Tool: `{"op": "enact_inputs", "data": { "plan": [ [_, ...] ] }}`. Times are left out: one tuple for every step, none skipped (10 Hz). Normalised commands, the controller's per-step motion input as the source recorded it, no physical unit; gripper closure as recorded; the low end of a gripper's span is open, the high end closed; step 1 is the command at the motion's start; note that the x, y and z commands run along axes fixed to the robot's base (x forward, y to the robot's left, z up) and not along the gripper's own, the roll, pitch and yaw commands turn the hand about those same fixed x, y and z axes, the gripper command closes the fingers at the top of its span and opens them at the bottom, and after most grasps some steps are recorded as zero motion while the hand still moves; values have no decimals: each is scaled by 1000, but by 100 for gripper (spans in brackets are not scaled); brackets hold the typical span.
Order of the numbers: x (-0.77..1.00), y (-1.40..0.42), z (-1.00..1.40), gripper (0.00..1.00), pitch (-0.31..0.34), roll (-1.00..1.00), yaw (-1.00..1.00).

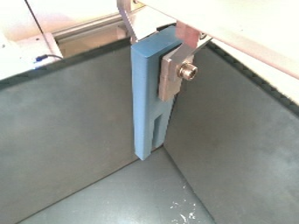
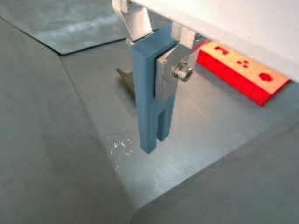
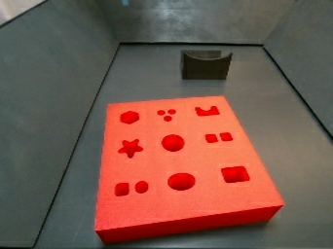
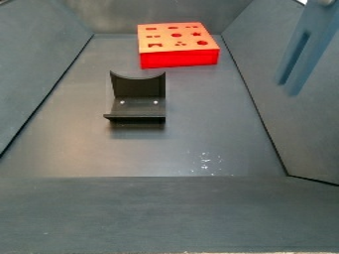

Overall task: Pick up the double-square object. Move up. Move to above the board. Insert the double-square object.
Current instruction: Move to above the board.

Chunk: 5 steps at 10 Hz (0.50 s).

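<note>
My gripper (image 1: pixel 155 41) is shut on the double-square object (image 1: pixel 149 96), a long blue bar with a slot in its free end. The bar hangs upright from the fingers (image 1: pixel 183 37), clear of the grey floor, in both wrist views (image 2: pixel 152 96). In a side view the blue bar (image 4: pixel 298 56) hangs in the air at the right wall, well apart from the board (image 4: pixel 179 46) at the far end. The red-orange board (image 3: pixel 182 165) lies flat with its shaped recesses open. A corner of it (image 2: pixel 240 73) shows behind my gripper (image 2: pixel 158 39).
A dark grey U-shaped fixture (image 4: pixel 135 99) stands on the floor between the near end and the board, also seen beyond the board (image 3: pixel 205 63). Grey walls enclose the floor on all sides. Small white specks (image 4: pixel 204 162) mark the floor.
</note>
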Motion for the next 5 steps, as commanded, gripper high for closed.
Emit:
{"op": "enact_inputs", "data": {
  "plan": [
    [-24, 28, 471, 100, 72, 24, 1],
    [-18, 11, 318, 100, 75, 34, 2],
    [295, -1000, 57, 100, 213, 170, -1000],
    [298, -1000, 41, 100, 208, 182, -1000],
    [296, -1000, 47, 100, 185, 139, -781]
  ]
}}
